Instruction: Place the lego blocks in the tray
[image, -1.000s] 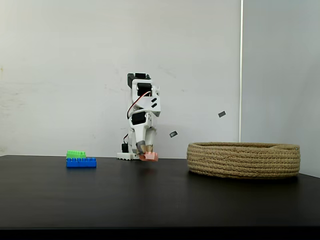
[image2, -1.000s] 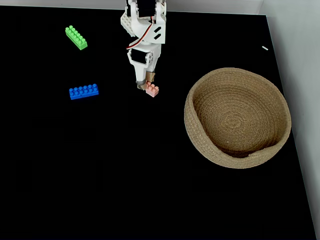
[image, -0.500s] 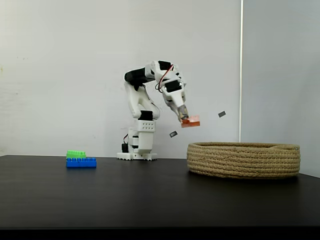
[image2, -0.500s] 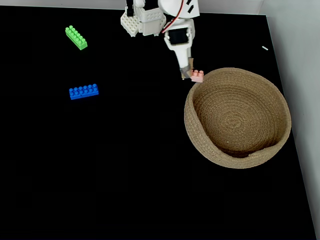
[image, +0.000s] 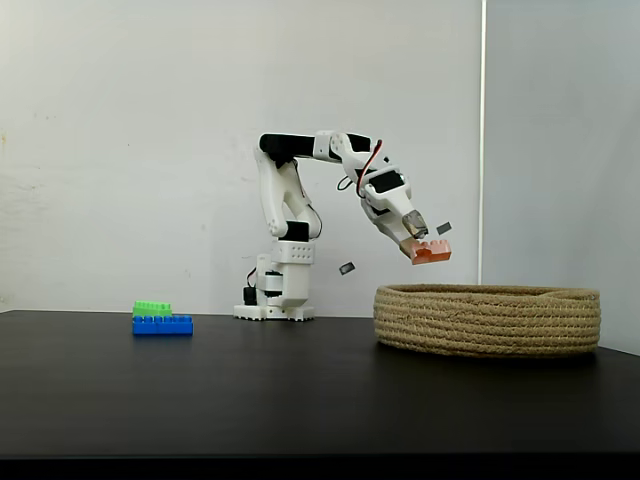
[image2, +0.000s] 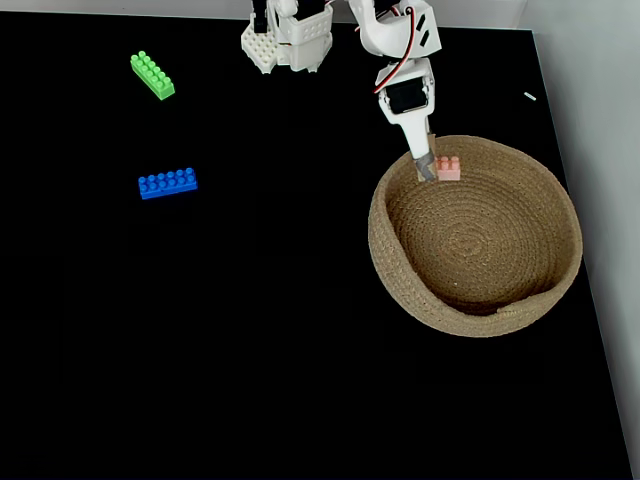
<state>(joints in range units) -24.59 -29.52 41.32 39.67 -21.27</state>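
Note:
My gripper (image: 424, 247) (image2: 438, 168) is opening on the small salmon-orange lego block (image: 432, 253) (image2: 448, 168), which is still in the air above the tray's near-arm rim. The tray (image: 488, 319) (image2: 545, 290) is a wide coiled tan rope basket at the right of both fixed views. On the black table the blue block (image: 162, 325) (image2: 168, 183) lies at the left. The green block (image: 152, 307) (image2: 152, 75) lies farther back, at the upper left in a fixed view.
The arm's white base (image: 275, 295) (image2: 285, 40) stands at the table's back edge. The table's right edge (image2: 580, 250) runs close to the tray. Small dark marks (image: 444, 228) dot the white wall behind.
The arm has lifted the salmon-orange block off the table and swung it to the right, from beside the base to above the tray's rim.

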